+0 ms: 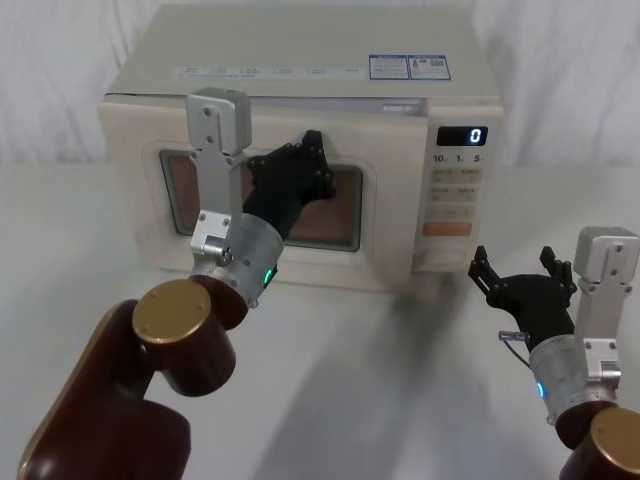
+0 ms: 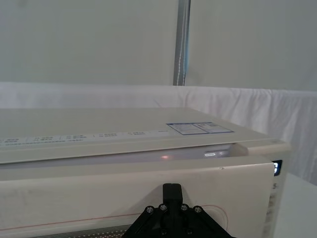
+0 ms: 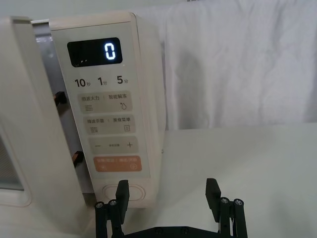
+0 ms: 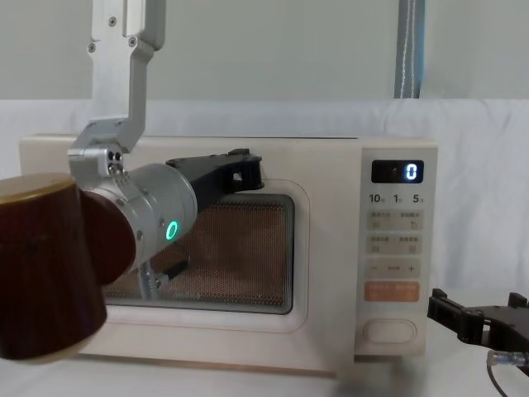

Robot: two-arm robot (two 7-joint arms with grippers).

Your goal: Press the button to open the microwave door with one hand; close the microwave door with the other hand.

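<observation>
At table centre, twelve o'clock from the robot: cream microwave (image 1: pixel 300 70), top face bearing a blue-and-white label (image 1: pixel 409 67).

Door (image 1: pixel 390 200): wide cream panel with a dark window, hinged at nine o'clock. In the right wrist view its free edge stands slightly off the body, a narrow gap showing the latch hooks; not fully shut.

Keypad panel (image 3: pixel 111 106): at three o'clock of the door, display (image 3: pixel 95 51) reading 0, orange key (image 3: pixel 117 163) below the beige rows.

Left gripper (image 1: pixel 305 160): black fork on a silver wrist with a green ring light, lying against the door at the window's upper edge, toward its three o'clock side. Fingers close together, gripping nothing.

Right gripper (image 1: pixel 522 272): black fork with a thin cable loop, hovering low at four o'clock from the microwave, just clear of the keypad panel. Fingers spread wide, empty.

Button (image 3: pixel 124 192): cream oval at the panel's foot, below the orange key, ahead and to the left of the right gripper, untouched.
</observation>
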